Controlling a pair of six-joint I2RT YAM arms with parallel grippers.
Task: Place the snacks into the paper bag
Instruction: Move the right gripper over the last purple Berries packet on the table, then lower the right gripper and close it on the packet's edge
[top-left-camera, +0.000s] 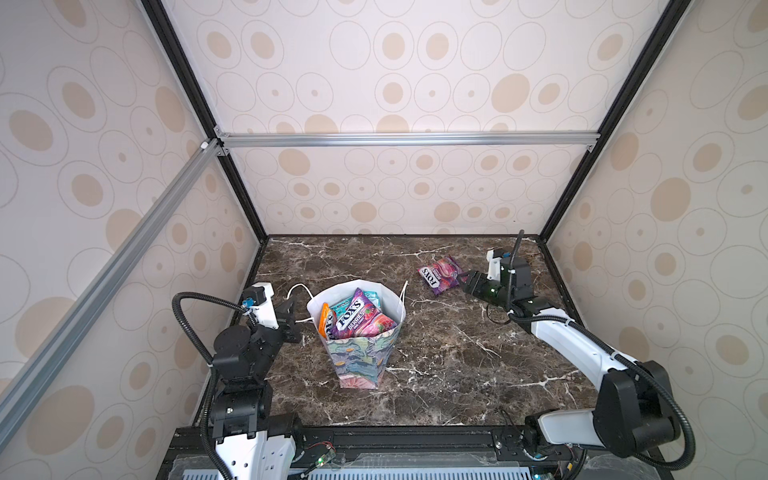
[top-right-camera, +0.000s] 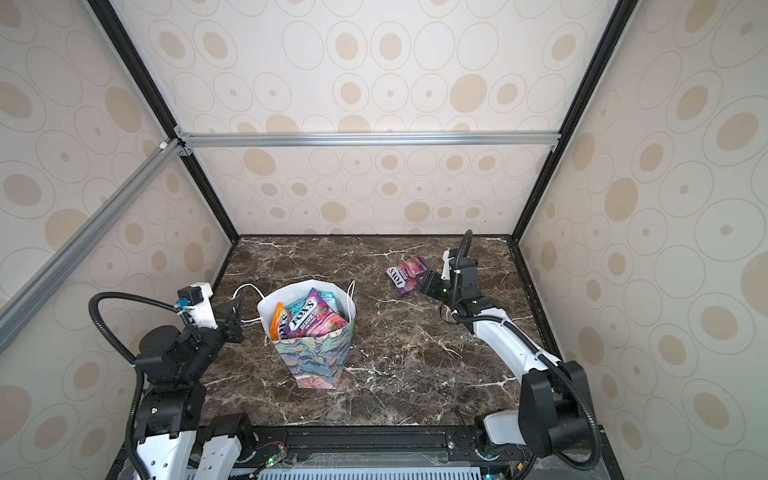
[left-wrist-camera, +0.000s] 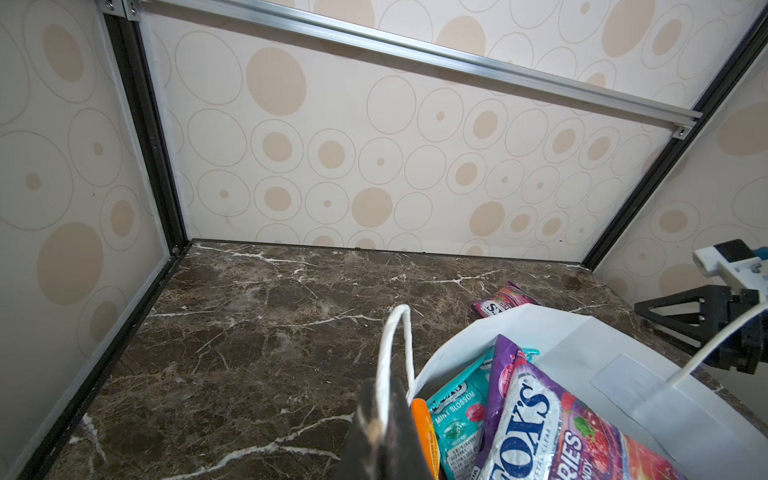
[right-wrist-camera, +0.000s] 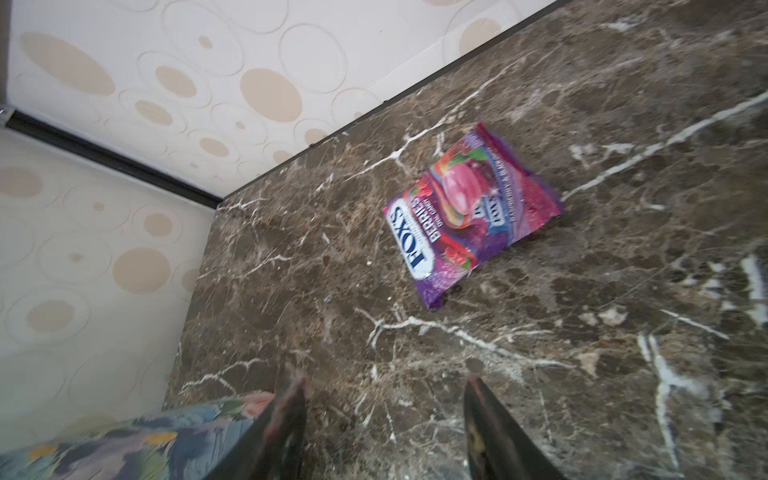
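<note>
Our spread right hand could skid the flat purple packet along the surface (left hand pinches the cord handle).

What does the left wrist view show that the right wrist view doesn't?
Only the left wrist view: the paper bag's white inside holding a teal packet, a purple berries packet and an orange packet, and the left end effector shut on the cord handle. Only the right wrist view: the bag's floral outside and the loose purple packet's whole front, beyond the open, empty right end effector. Both: the bag, the loose packet (partly hidden by the bag in the left wrist view) and the marble table.
</note>
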